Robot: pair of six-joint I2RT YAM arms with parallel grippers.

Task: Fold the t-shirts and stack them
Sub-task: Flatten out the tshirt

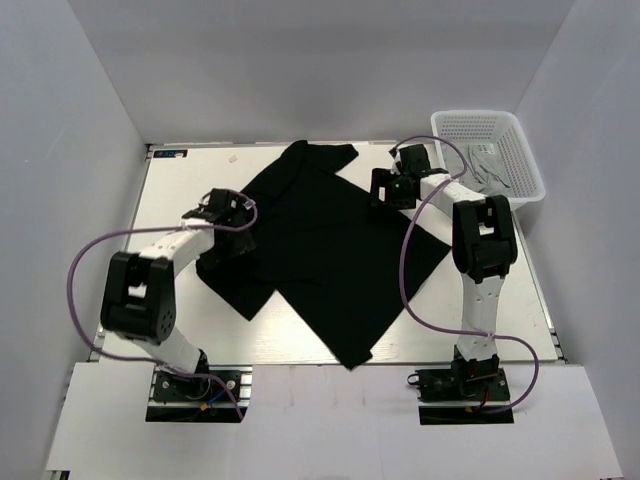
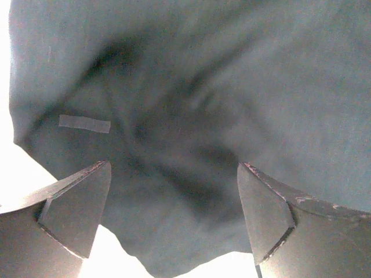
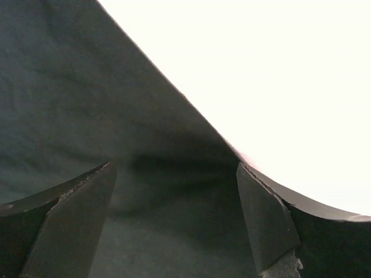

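The left tool (image 2: 174, 174) and right tool (image 3: 174, 171) are spread apart over the plain black cloth t-shirt (image 1: 330, 250) on the white desk (image 1: 500, 300); contact cannot be judged. A light grey t-shirt (image 1: 490, 172) is half hidden in a white mesh basket (image 1: 530, 188).

The white table (image 1: 190, 185) carries a black t-shirt (image 1: 330, 250) spread flat across its middle and turned on a slant. One sleeve points to 12 o'clock and the hem corner reaches the near edge at 6 o'clock. The other sleeve lies toward 8 o'clock and another corner toward 3 o'clock. Bare tabletop shows along the 9 o'clock side and at 4 o'clock. A white mesh basket (image 1: 462, 135) stands at the 1 o'clock corner, reaching past the table's edge. A small dark strip (image 1: 172, 154) sits at the 11 o'clock corner.
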